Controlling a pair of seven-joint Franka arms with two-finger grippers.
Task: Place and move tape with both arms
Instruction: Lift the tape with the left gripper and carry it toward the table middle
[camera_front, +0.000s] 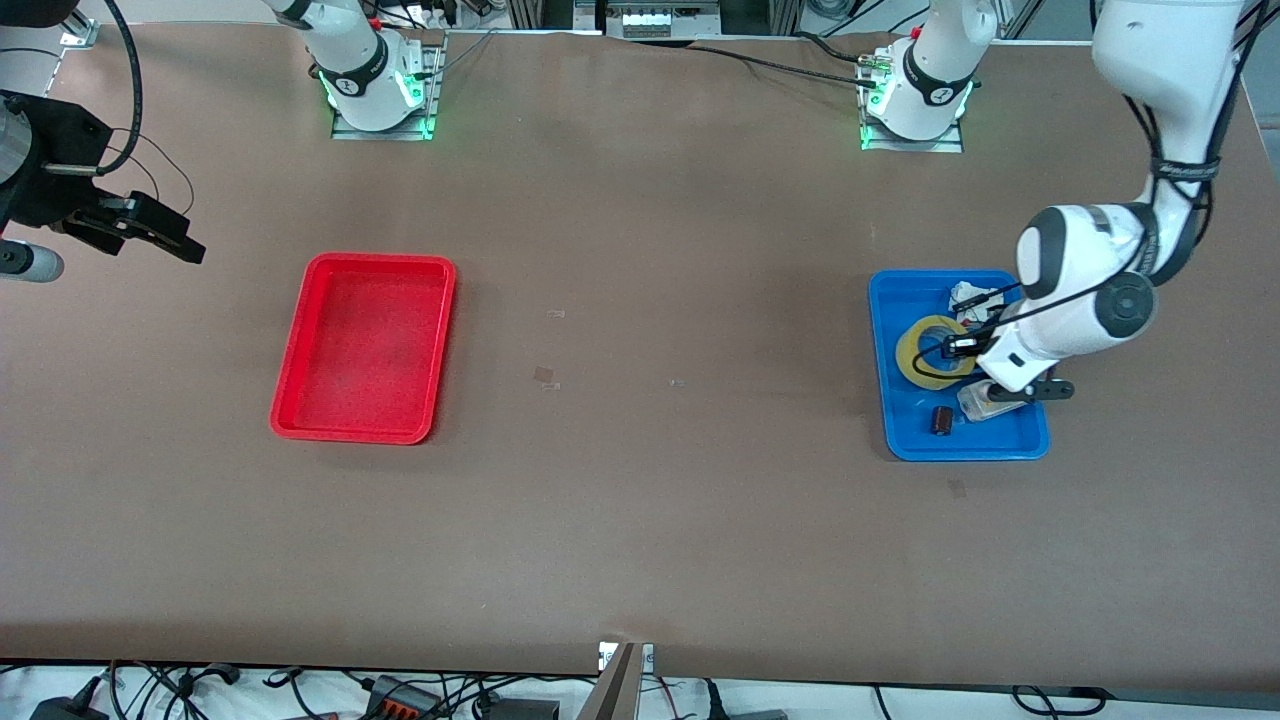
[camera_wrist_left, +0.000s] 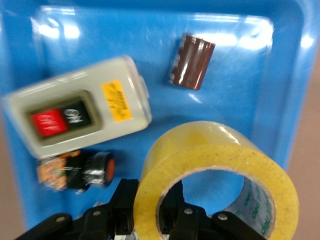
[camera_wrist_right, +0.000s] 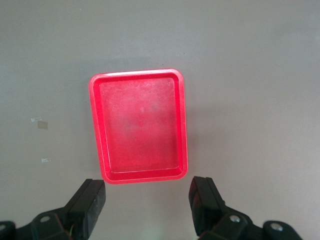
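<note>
1. The ring-shaped roll of translucent yellow-amber packing tape (camera_wrist_left: 216, 175) stands in the shallow blue plastic tray (camera_front: 905, 440) at the left arm's end of the table. The left arm's black two-finger gripper (camera_wrist_left: 155, 212) is down in that tray, with 1 finger (camera_wrist_left: 124, 200) outside the roll's wall and the other inside the hole, so the fingers straddle 1 wall of the ring, closed to about its thickness.
2. Risk, as I judge it: the hold is on 1 thin wall only, so the roll could swing or pivot between the pads on lifting and slip out.
3. Risk: the small grey switch box with red and black buttons (camera_wrist_left: 80, 117) and the black and orange push-button part (camera_wrist_left: 75, 171) lie just beside the tape; a tilted lift could nudge them or drag the tray.
4. Near in the tray: 1 tape, 1 switch box, 1 push-button part, 1 short dark-brown cylinder (camera_wrist_left: 192, 62), and 1 crumpled white scrap (camera_front: 968, 295) at the tray's base-side edge.
5. Farther off, toward the right arm's end, lies 1 empty-looking red rectangular plastic tray (camera_front: 290, 425), well apart from the blue one; a long carry or handover gives more chance of a drop.
6. The right arm's black gripper (camera_wrist_right: 147, 197) waits high over the brown table (camera_front: 640, 520) with the red tray below it, fingers wide apart, holding nothing. Count: 2 arms, 2 trays.
</note>
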